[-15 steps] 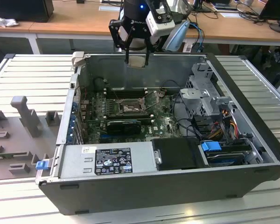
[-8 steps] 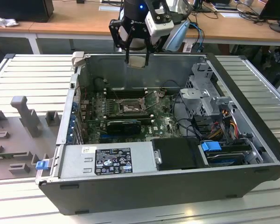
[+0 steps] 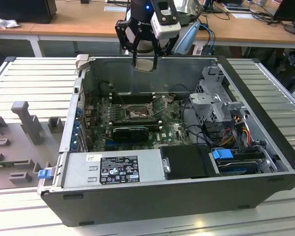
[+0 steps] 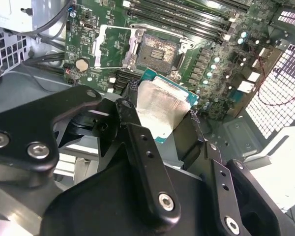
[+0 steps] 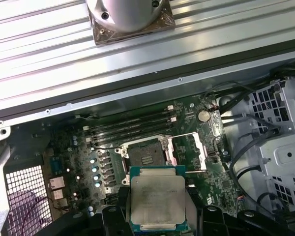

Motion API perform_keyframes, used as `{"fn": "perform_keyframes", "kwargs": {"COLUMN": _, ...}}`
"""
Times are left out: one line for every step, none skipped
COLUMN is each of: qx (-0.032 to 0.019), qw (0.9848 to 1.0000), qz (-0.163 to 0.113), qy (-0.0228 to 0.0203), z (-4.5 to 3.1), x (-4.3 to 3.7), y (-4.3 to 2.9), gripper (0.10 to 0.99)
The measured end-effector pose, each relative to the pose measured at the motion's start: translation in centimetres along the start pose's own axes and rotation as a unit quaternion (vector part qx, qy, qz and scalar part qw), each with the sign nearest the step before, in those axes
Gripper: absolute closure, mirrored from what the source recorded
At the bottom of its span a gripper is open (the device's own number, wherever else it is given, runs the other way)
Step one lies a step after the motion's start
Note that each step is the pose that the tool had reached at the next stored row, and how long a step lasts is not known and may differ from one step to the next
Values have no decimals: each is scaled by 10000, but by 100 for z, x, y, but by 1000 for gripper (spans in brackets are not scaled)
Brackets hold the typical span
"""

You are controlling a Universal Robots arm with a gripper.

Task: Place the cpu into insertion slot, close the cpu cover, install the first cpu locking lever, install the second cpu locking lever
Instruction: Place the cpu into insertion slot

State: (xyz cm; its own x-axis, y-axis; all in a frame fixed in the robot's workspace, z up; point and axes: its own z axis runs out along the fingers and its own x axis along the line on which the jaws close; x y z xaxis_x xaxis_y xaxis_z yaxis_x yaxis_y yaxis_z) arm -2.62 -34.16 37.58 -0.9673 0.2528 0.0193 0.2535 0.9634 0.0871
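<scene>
My gripper (image 3: 144, 63) hangs above the open computer case, shut on the cpu (image 3: 144, 65), a flat square chip with a dull silver top. In both wrist views the cpu (image 4: 160, 105) (image 5: 157, 199) sits between the black fingers (image 4: 125, 115), its green edge showing. The insertion slot (image 5: 146, 156) (image 4: 157, 50) (image 3: 136, 113) lies lower down on the green board, its dark pin field bare. The cpu cover (image 5: 194, 151) (image 4: 108, 46) is swung open to one side of the slot. A thin lever wire (image 4: 108, 67) stands away from the socket.
Long black memory slots (image 5: 130, 129) run beside the socket. A black card (image 3: 130, 132), a grey power supply (image 3: 113, 169), a metal drive cage (image 3: 217, 98) and loose cables (image 3: 236, 130) fill the case. A grey fixture (image 3: 24, 115) stands at the exterior view's left.
</scene>
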Motion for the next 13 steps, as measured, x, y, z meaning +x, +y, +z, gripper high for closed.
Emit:
{"fn": "perform_keyframes", "kwargs": {"qx": -1, "qw": 10000, "qz": 29, "qy": -3, "z": 1, "x": 0, "y": 0, "gripper": 553}}
{"fn": "perform_keyframes", "kwargs": {"qx": -2, "qw": 10000, "qz": 64, "qy": -6, "z": 1, "x": 0, "y": 0, "gripper": 553}}
{"fn": "perform_keyframes", "kwargs": {"qx": -2, "qw": 10000, "qz": 87, "qy": -8, "z": 1, "x": 0, "y": 0, "gripper": 553}}
{"fn": "perform_keyframes", "kwargs": {"qx": -3, "qw": 9999, "qz": 108, "qy": -10, "z": 1, "x": 0, "y": 0, "gripper": 553}}
{"fn": "perform_keyframes", "kwargs": {"qx": -4, "qw": 9999, "qz": 128, "qy": -11, "z": 1, "x": 0, "y": 0, "gripper": 553}}
{"fn": "perform_keyframes", "kwargs": {"qx": -4, "qw": 9999, "qz": 151, "qy": -13, "z": 2, "x": 0, "y": 0, "gripper": 553}}
{"fn": "perform_keyframes", "kwargs": {"qx": -4, "qw": 9999, "qz": 171, "qy": -15, "z": 1, "x": 0, "y": 0, "gripper": 553}}
{"fn": "perform_keyframes", "kwargs": {"qx": -5, "qw": 9998, "qz": 197, "qy": -17, "z": 1, "x": 0, "y": 0, "gripper": 553}}
{"fn": "perform_keyframes", "kwargs": {"qx": -6, "qw": 9997, "qz": 241, "qy": -21, "z": 1, "x": 0, "y": 0, "gripper": 553}}
{"fn": "perform_keyframes", "kwargs": {"qx": -6, "qw": 9996, "qz": 268, "qy": -24, "z": 1, "x": 0, "y": 0, "gripper": 553}}
{"fn": "perform_keyframes", "kwargs": {"qx": -6, "qw": 9996, "qz": 287, "qy": -25, "z": 1, "x": 0, "y": 0, "gripper": 553}}
{"fn": "perform_keyframes", "kwargs": {"qx": -7, "qw": 9995, "qz": 317, "qy": -28, "z": 2, "x": 0, "y": 0, "gripper": 553}}
{"fn": "perform_keyframes", "kwargs": {"qx": -7, "qw": 9994, "qz": 335, "qy": -29, "z": 2, "x": 0, "y": 0, "gripper": 553}}
